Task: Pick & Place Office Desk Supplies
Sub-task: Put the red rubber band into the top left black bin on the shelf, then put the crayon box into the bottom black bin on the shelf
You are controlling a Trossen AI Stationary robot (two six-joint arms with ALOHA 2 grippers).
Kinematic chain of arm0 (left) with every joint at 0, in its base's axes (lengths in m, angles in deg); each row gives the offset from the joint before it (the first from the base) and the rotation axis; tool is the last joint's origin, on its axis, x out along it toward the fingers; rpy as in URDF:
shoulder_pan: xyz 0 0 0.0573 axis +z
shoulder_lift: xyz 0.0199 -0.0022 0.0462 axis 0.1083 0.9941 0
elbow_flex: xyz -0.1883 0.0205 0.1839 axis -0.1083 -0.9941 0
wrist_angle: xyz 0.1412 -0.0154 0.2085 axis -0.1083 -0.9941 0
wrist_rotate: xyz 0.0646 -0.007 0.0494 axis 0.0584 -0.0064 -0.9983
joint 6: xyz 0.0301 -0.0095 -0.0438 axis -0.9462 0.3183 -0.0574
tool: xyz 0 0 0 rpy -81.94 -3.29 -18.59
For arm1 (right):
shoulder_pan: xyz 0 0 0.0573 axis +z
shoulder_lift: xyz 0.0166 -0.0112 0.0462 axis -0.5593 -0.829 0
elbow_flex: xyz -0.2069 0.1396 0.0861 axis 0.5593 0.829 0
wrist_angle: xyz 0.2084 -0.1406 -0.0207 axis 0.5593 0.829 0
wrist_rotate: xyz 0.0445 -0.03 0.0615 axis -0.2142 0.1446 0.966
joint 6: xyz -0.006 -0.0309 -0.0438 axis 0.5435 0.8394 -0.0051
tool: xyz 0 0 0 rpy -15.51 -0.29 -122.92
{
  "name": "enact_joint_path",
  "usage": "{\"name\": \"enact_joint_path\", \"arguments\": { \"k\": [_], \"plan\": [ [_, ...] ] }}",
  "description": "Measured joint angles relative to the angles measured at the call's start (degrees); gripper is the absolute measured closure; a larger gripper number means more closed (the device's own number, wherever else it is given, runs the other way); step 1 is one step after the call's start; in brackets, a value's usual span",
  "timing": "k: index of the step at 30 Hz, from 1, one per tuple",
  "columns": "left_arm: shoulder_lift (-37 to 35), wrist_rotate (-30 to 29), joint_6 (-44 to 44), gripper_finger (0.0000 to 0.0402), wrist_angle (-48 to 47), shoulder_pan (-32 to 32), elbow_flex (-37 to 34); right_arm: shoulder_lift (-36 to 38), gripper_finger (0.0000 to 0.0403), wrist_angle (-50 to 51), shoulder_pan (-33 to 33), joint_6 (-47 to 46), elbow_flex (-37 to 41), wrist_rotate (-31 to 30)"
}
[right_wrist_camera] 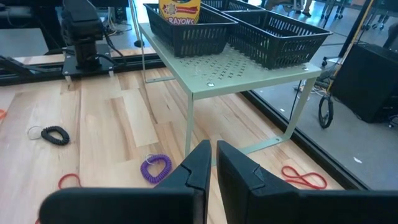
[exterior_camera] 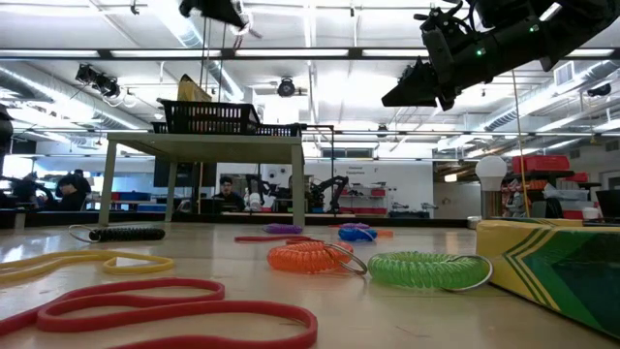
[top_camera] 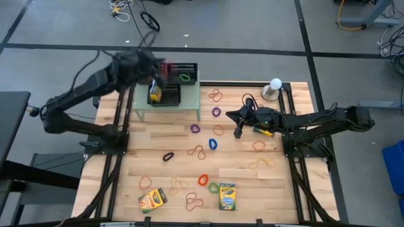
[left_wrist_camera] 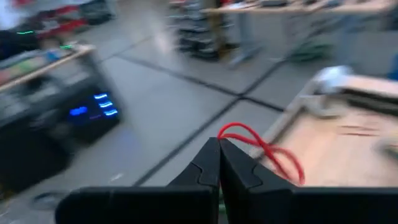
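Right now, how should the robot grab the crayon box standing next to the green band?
Probably from straight above, with the fingers pinching the two long side edges of the crayon box. It lies flat on the table, face up, so only its narrow sides offer a grip. The green band sits close by.
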Motion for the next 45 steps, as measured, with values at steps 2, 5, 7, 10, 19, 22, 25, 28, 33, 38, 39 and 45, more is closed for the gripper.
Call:
{"name": "enact_joint_path", "arguments": {
  "k": [2,5,7,10,19,22,25,28,33,38,39,45],
  "plan": [
    [0.00,2.43,-0.17,0.0398,-1.62,5.83,-0.70,0.00,0.0366,-0.02,-0.01,0.00,0.00,0.00],
    [0.09,7.41,-0.55,0.0398,-1.56,13.56,-4.50,0.00,0.0366,-0.02,0.00,0.00,0.00,0.00],
    [0.11,8.58,-1.98,0.0398,1.01,17.45,-7.75,0.00,0.0366,-0.02,-0.01,0.00,0.00,0.00],
    [0.11,9.98,-3.54,0.0398,7.41,21.69,-12.20,0.00,0.0366,-0.02,-0.01,0.00,0.00,0.00],
    [0.10,13.85,-3.87,0.0398,8.04,28.40,-18.62,0.00,0.0366,-0.04,0.00,0.00,0.00,0.00],
    [0.16,13.95,-3.49,0.0398,8.31,29.10,-20.34,0.00,0.0366,-0.04,0.01,0.00,0.00,-0.02],
    [0.18,12.51,-1.92,0.0393,7.89,30.13,-20.93,0.00,0.0366,-0.04,-0.01,0.00,0.00,0.00],
    [0.19,12.06,-1.51,0.0375,7.28,30.35,-20.66,0.00,0.0366,-0.04,0.00,-0.01,0.00,0.00],
    [0.29,12.86,-2.80,0.0327,5.18,30.06,-18.58,0.00,0.0366,-0.05,0.00,0.00,0.00,0.00],
    [0.31,13.05,-2.83,0.0287,4.60,29.62,-17.43,0.00,0.0366,-0.05,-0.01,-0.02,0.00,0.00],
    [0.30,13.05,-2.71,0.0282,4.56,29.38,-17.43,0.00,0.0366,-0.07,-0.01,0.00,0.00,0.00],
    [0.20,12.88,-2.51,0.0260,4.77,28.93,-17.41,0.00,0.0366,-0.07,0.00,0.00,0.00,0.00]
  ]
}}
